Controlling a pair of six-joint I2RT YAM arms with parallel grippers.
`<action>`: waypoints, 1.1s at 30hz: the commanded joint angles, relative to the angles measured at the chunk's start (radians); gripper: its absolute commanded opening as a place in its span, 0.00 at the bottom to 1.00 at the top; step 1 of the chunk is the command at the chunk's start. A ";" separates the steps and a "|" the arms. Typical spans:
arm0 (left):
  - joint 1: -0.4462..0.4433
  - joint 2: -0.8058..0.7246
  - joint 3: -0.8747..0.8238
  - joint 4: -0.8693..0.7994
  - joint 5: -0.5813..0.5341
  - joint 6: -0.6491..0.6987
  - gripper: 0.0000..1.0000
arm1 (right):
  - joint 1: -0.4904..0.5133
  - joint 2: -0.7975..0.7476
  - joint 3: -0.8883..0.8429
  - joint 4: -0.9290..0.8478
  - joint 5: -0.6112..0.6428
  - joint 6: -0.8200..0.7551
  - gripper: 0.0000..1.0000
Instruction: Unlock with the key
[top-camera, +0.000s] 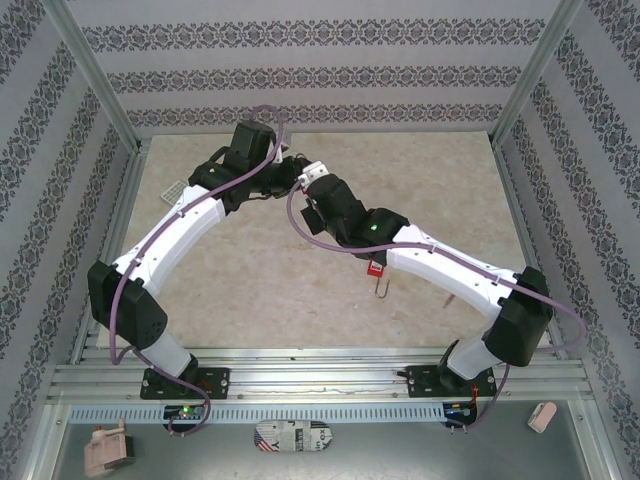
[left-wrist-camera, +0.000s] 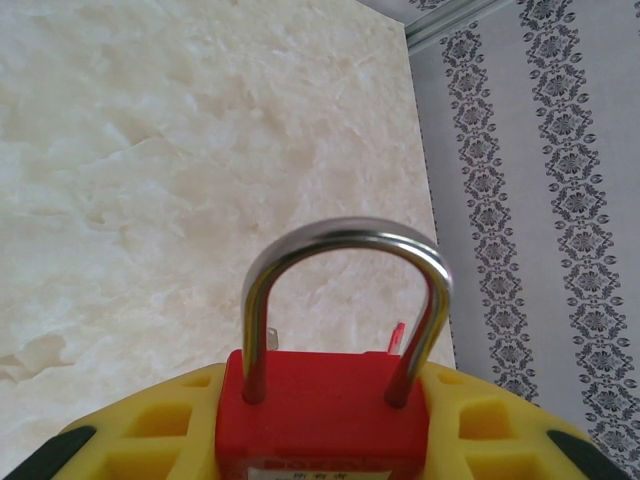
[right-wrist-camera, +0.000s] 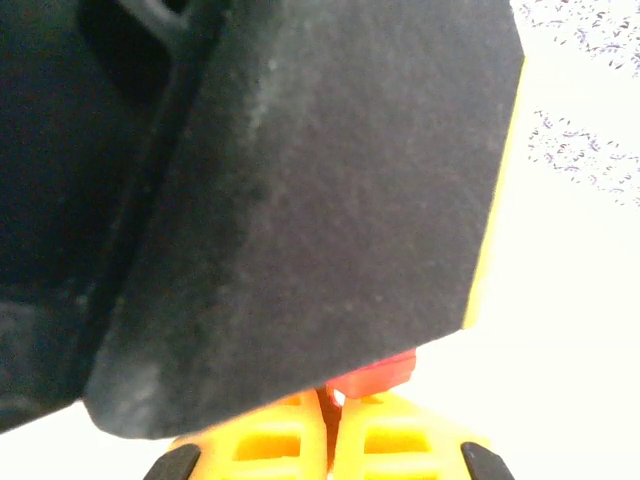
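Padlock (left-wrist-camera: 320, 405) clamped in left hand (left-wrist-camera: 320, 440); right hand (right-wrist-camera: 336, 440) closed

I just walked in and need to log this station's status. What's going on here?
The left gripper holds a red padlock by its body between yellow fingers. The steel shackle sits in the body, so it looks locked. The right gripper is shut on a small red piece, probably the key, close against the left arm's end. Both arms meet over the far part of the table. Whether the key is in the lock cannot be told.
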 joint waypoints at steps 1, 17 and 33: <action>-0.037 0.015 -0.004 -0.041 0.060 -0.057 0.00 | 0.078 0.026 -0.039 0.078 0.006 -0.201 0.00; 0.004 0.090 0.080 -0.066 0.204 -0.090 0.00 | 0.155 0.015 -0.116 0.203 0.087 -0.379 0.00; 0.004 0.087 0.055 -0.070 0.213 -0.087 0.00 | 0.226 0.125 -0.045 0.182 0.219 -0.495 0.00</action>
